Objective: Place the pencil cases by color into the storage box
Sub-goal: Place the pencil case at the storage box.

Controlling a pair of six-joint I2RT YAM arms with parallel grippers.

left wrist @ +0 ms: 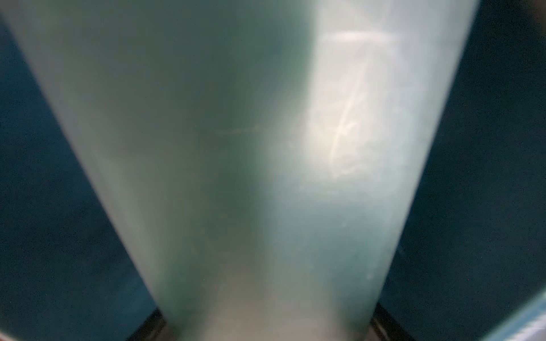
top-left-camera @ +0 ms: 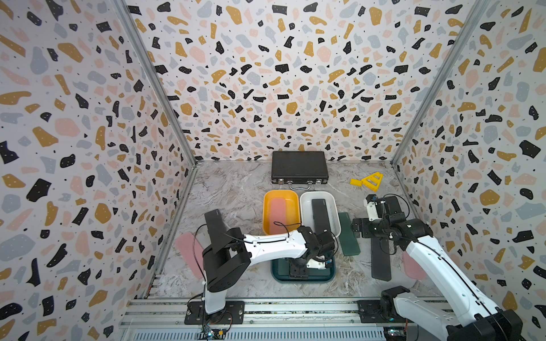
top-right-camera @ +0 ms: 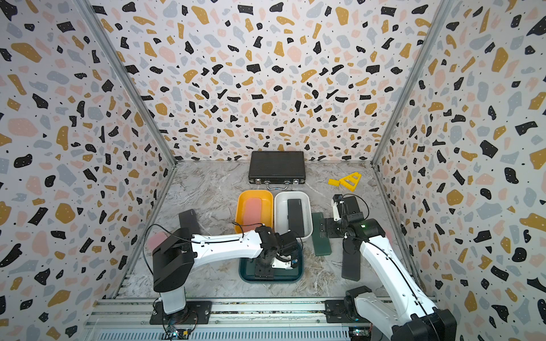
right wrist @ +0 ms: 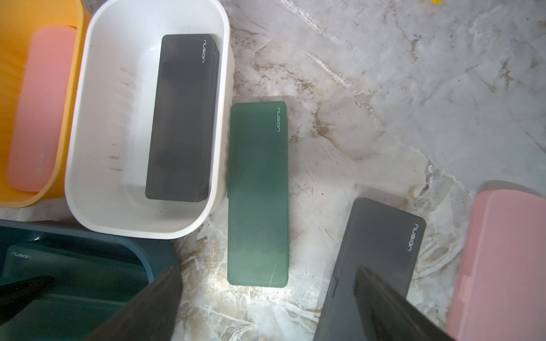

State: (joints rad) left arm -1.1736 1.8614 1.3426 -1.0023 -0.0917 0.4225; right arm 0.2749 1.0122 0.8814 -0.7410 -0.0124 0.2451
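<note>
Terrazzo-print walls on three sides; aluminium corner posts; grey marble-look tabletop; slotted metal rail along front edge; even light.

Green case, teal tub; pink case, yellow tub — terrazzo-speckled walls.

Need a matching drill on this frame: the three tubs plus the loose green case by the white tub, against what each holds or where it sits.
Column A
1. yellow tub
2. white tub
3. teal tub
4. loose green case

Column B
a. on the table, beside the white tub
b. black case inside
c. second green case inside
d. pink case inside

Pairs: 1-d, 2-b, 3-c, 4-a
</note>
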